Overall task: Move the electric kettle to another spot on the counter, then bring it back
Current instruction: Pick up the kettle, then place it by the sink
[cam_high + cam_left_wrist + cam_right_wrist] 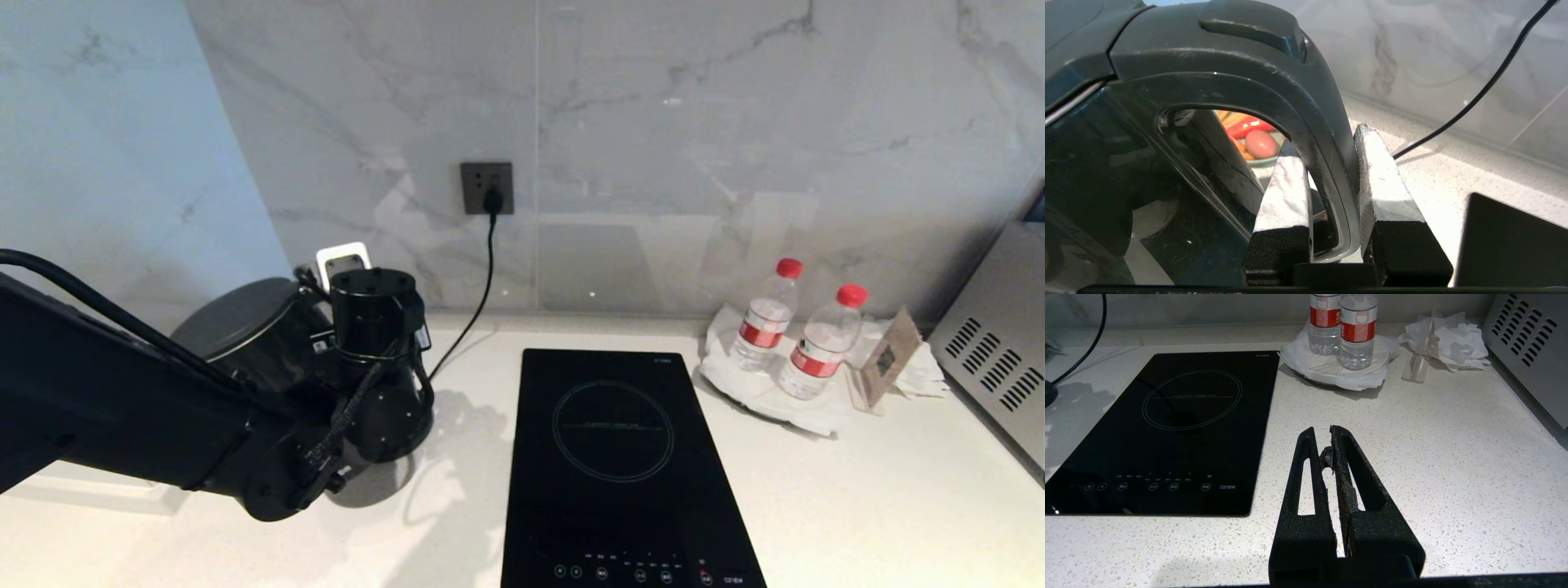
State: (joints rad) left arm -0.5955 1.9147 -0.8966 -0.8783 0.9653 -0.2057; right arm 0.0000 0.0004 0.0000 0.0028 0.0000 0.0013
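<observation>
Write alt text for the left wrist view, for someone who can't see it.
Close-up of the left tool, its two grey-padded fingers shut on the loop handle of the glossy black electric kettle. Behind lie the white speckled counter, a thin black cord running across the marble wall, and a corner of the black induction hob.

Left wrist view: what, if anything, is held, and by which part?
The left end effector holds the electric kettle by its loop handle; right end effector empty.
</observation>
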